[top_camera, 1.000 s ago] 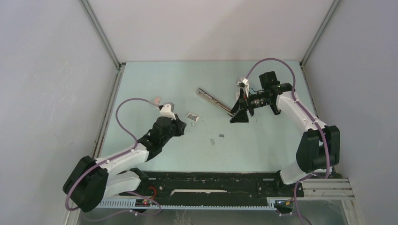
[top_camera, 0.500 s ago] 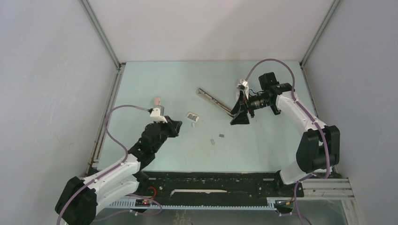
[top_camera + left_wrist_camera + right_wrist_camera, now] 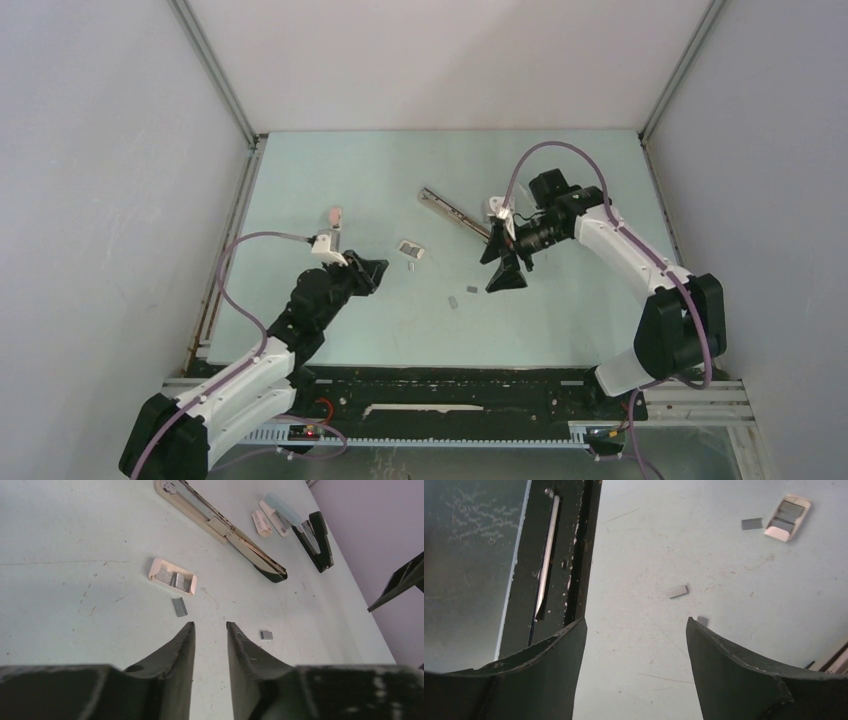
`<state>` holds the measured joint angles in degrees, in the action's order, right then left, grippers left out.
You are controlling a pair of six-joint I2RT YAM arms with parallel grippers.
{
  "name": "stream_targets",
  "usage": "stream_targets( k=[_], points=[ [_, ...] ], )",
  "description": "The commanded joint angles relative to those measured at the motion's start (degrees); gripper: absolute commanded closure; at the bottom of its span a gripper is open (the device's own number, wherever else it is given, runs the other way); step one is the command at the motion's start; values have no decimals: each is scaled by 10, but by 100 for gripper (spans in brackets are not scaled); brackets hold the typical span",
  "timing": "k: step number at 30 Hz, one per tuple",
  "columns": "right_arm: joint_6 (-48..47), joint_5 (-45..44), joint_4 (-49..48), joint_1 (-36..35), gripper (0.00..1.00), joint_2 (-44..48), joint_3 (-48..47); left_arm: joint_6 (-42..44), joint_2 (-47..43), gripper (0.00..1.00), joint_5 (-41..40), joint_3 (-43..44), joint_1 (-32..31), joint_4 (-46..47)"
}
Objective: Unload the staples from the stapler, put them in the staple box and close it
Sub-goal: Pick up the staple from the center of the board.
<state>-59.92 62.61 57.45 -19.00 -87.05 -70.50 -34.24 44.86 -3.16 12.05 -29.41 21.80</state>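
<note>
Left pincer [image 3: 210, 626] stands slightly parted, right pincer [image 3: 636, 621] spread wide, both empty; just ahead of my left one I see a staples strip [image 3: 179, 606] pointing away lengthwise.

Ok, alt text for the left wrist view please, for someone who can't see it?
Left claw, slightly parted and empty, has a loose staple strip just ahead, lying beside an open staple box; an opened stapler lies beyond.

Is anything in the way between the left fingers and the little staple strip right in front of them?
Nothing visible is. Only tabletop lies between the left fingers and the staple strip, which lies flat just short of the small box of staples.
</note>
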Motion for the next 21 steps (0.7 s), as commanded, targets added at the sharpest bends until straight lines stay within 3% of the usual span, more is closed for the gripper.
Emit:
stream_targets(
  k=[1,12,21],
  points=[
    [-51,-41,-8,-45,18,38,11,-2,-12,62,27,-16,11,33],
    [-95,-78,12,-109,18,31,11,-7,-27,24,55,-32,21,44],
    [-111,-94,6,-123,18,34,25,-20,-15,12,78,-39,23,76]
  ],
)
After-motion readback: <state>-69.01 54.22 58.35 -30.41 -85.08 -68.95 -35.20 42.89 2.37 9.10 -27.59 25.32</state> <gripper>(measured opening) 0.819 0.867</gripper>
